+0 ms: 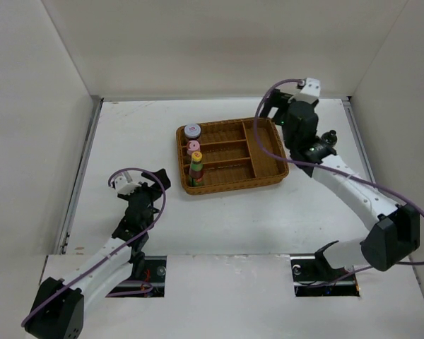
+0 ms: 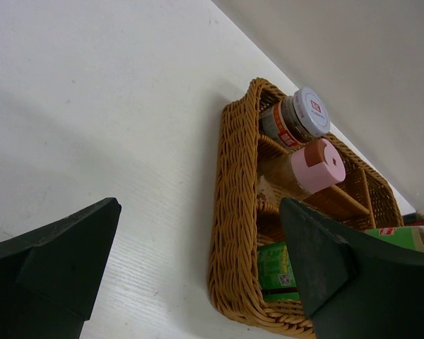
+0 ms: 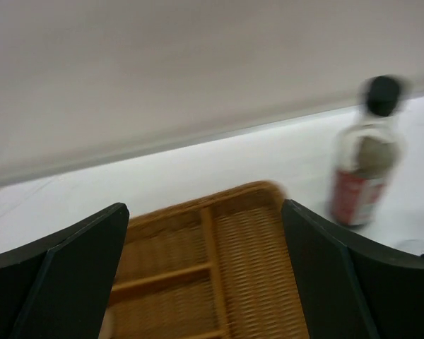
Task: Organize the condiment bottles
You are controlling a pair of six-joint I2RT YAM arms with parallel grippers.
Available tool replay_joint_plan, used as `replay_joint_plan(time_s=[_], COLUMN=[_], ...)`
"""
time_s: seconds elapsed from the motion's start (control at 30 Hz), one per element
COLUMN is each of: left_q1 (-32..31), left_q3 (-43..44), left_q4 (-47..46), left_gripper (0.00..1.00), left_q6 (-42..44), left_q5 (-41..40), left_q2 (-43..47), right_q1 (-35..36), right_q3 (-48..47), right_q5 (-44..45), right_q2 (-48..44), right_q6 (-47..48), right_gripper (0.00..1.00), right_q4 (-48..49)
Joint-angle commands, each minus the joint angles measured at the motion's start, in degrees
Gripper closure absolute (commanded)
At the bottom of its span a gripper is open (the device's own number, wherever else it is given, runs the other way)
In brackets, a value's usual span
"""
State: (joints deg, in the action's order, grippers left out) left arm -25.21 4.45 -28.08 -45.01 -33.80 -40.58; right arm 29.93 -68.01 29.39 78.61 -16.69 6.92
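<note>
Right wrist view: the right pincer (image 3: 203, 212) hangs spread and empty above the wicker tray (image 3: 247, 189). The dark-sauce bottle (image 3: 364, 152) stands upright on the desk (image 3: 198, 166), just beyond the tray's corner. Fetching it looks like the step in hand, so the arm must swing toward it and straddle its body. The left pincer (image 2: 198, 208) is spread and empty too.

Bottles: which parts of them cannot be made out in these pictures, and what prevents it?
1. Tall bottle: in the right wrist view it is blurred, so its label cannot be read.
2. Green bottle: in the left wrist view it is partly hidden behind the right finger.
3. Jar and shaker: in the top view they are too small, so their labels are unreadable.
</note>
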Motion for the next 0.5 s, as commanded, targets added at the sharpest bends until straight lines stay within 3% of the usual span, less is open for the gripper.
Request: replay_joint_plan(time_s=[0.0, 0.17, 0.47], left_q1=[0.65, 0.74, 0.82], left_q3=[-1.02, -0.76, -0.76], left_q4=[-2.69, -2.95, -3.13], left_gripper=[0.00, 0.00, 0.00], left_q6=[-0.43, -0.51, -0.51], left_q5=[0.40, 0.40, 0.40], left_q2=[0.85, -0.29, -0.55], right_q1=[-5.87, -13.71, -19.34], right_q3=[-0.98, -8.44, -21.45], right_q5=[2.07, -1.43, -1.00], right_q2=[-1.09, 6.63, 20.61], right_q6=[3.76, 5.87, 8.78], right_gripper=[0.03, 0.00, 0.00], right_q4=[-2.17, -6.91, -9.20])
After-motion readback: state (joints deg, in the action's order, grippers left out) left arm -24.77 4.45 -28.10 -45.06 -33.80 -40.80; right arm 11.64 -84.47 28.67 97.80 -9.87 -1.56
